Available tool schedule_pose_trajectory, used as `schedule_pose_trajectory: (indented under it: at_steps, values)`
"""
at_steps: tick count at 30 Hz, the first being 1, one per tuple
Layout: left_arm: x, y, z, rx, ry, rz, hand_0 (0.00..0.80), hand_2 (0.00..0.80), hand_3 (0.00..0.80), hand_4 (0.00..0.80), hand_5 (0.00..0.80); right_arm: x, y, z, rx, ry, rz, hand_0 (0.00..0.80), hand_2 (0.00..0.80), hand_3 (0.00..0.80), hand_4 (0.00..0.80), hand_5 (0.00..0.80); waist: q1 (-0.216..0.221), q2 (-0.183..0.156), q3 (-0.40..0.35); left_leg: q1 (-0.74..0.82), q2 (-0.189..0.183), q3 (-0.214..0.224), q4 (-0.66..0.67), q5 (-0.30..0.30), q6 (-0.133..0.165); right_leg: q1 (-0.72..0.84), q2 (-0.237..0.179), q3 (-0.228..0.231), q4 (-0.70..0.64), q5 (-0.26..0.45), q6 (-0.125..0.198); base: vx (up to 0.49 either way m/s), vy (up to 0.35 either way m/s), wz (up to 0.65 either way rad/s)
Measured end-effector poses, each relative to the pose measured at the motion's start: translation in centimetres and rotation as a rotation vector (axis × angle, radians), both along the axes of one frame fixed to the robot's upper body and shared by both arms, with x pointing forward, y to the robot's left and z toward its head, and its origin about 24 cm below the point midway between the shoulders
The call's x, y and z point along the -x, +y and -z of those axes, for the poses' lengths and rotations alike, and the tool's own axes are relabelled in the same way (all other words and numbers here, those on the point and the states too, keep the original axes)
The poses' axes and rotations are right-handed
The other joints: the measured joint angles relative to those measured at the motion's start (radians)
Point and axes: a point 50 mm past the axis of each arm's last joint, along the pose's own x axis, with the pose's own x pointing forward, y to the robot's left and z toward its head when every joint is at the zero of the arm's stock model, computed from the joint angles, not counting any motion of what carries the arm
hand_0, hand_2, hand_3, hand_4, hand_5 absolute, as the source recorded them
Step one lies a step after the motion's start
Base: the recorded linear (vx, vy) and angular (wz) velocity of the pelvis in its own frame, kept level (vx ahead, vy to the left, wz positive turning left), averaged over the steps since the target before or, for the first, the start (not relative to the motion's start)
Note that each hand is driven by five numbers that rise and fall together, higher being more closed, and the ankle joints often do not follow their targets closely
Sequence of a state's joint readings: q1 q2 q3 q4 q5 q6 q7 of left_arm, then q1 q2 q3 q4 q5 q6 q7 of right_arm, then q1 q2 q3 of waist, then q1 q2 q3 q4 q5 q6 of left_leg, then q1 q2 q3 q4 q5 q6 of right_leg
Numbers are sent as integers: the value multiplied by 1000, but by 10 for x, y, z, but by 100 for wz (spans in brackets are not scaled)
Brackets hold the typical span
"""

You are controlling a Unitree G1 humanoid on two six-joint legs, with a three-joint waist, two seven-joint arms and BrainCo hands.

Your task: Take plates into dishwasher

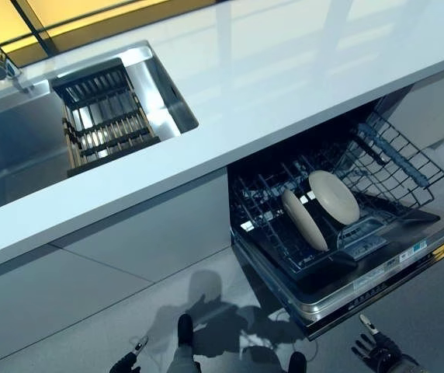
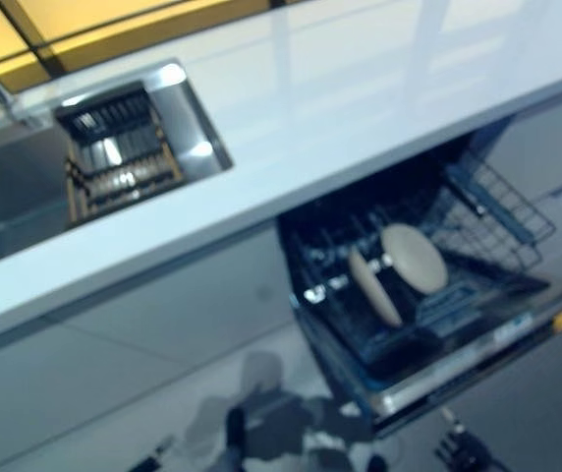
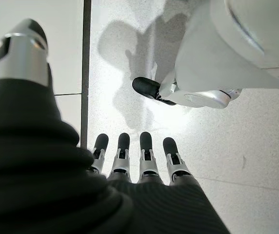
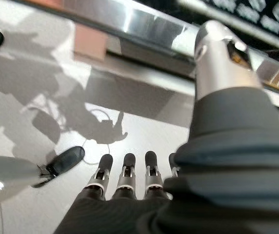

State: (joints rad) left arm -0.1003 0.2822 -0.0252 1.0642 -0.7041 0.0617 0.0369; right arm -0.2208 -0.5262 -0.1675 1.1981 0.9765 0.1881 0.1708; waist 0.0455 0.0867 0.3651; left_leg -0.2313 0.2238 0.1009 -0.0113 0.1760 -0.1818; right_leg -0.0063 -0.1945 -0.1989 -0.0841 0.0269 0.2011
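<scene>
Left eye view: two plates (image 1: 321, 210) stand upright in the pulled-out dishwasher rack (image 1: 397, 167). Left hand (image 3: 132, 163) and right hand (image 4: 125, 180) hang low, fingers straight, empty. Risk, judged: swinging arms may strike the lowered door (image 1: 377, 272).

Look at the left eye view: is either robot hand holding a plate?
No: both plates stand in the dishwasher rack, while the left hand and right hand hang empty.

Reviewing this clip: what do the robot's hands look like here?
Both hands match: the left hand and right hand each have a row of silver fingers with rounded dark tips. A dark ribbed cover wraps the back of the hand and wrist. Each thumb is a thicker silver segment, dark at the tip. No markings are readable.
</scene>
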Motion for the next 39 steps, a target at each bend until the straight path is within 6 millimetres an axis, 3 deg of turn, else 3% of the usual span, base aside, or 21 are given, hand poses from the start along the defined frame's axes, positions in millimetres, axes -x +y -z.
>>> schedule_pose_trajectory:
  at_steps: [8,13,16,31,39]
  values:
    - [-12,12,-10,-16,-59,-14,0,0,0,0,0,-35,1,-23,19,-153,-28,0,0,0,0,0,10,17,43,-9,-1,2,-4,0,0,-12,-1,0,1,1,1,-39,4,-1]
    - [-12,14,-11,-12,-65,-11,0,0,0,0,0,-39,-3,-29,42,-216,-41,0,0,0,0,0,12,19,48,-15,-4,2,-13,3,0,-20,-2,0,1,2,2,-21,34,-1]
    - [-13,12,-11,-9,-68,-5,0,0,0,0,0,-56,0,-45,77,-303,-97,0,0,0,0,0,13,27,53,-25,-5,-1,-14,6,1,-30,-2,0,1,6,2,-14,24,0]
    - [-7,3,-5,18,-51,3,0,0,0,0,0,-63,-2,-55,169,-259,-197,0,0,0,0,0,16,36,59,-14,-17,-22,-19,12,9,-19,-11,-3,1,15,6,39,36,0]
    - [6,-4,4,44,-5,-3,0,0,0,0,0,-75,5,-67,184,-316,-255,0,0,0,0,0,13,38,58,32,-23,-28,-36,13,14,3,-20,-6,0,30,4,57,22,-8]
